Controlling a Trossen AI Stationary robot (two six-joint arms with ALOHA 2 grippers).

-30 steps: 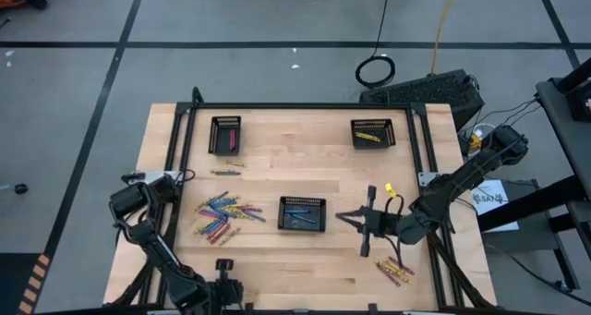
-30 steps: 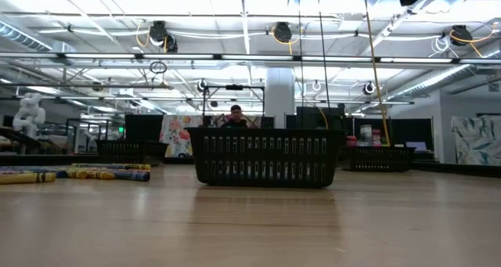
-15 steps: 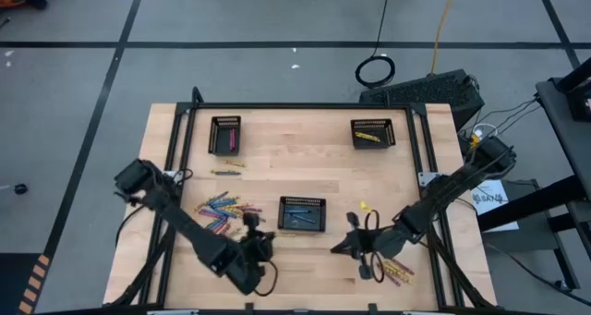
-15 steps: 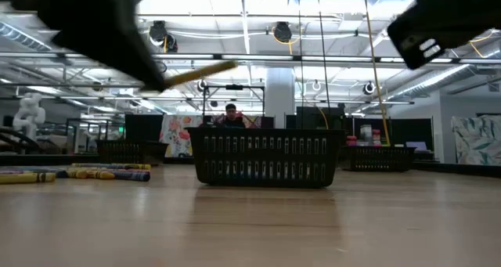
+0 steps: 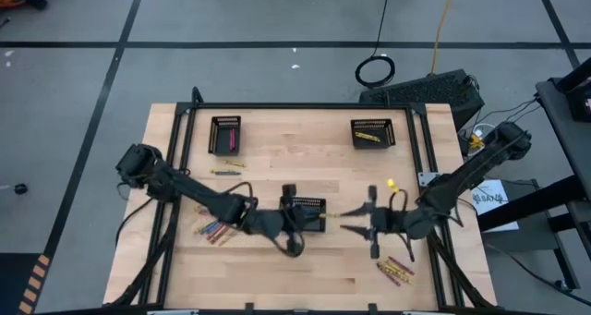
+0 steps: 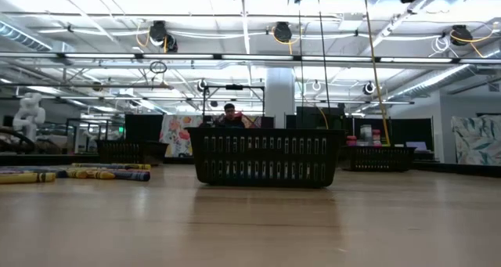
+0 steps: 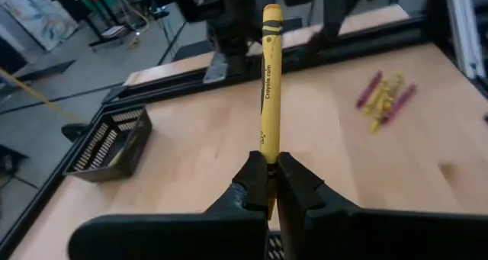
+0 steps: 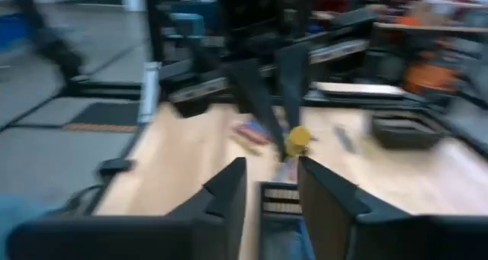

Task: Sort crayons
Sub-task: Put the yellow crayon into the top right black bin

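Observation:
My left gripper [image 5: 307, 221] hovers over the central black tray [image 5: 303, 204], shut on a yellow crayon [image 7: 267, 69]. The crayon's free end [image 8: 296, 138] points at my right gripper [image 5: 345, 222], which stands open a short way off, level with it. Loose crayons [image 5: 214, 224] lie on the table at the left, partly hidden under my left arm. Several more crayons [image 5: 395, 271] lie near the front right. The far-left tray [image 5: 225, 135] holds pink ones, the far-right tray [image 5: 371, 132] yellow ones. My left gripper pinches the yellow crayon by one end [image 7: 267, 157] between its two fingers. The crayon runs on along the fingers and sticks out in front of them, toward the table's right. It is lifted clear, above the central tray.
Black rails frame the table at the left [image 5: 175, 158] and right [image 5: 427, 158]. In the low view the central tray [image 6: 266, 157] stands in the middle, with crayons [image 6: 78, 173] lying to its left. A person shows far behind the table.
My left gripper has swung from the table's near-left corner up and toward the right, bringing the yellow crayon over the central tray and turning it to point at my right gripper. My right gripper dipped toward the near edge and came back.

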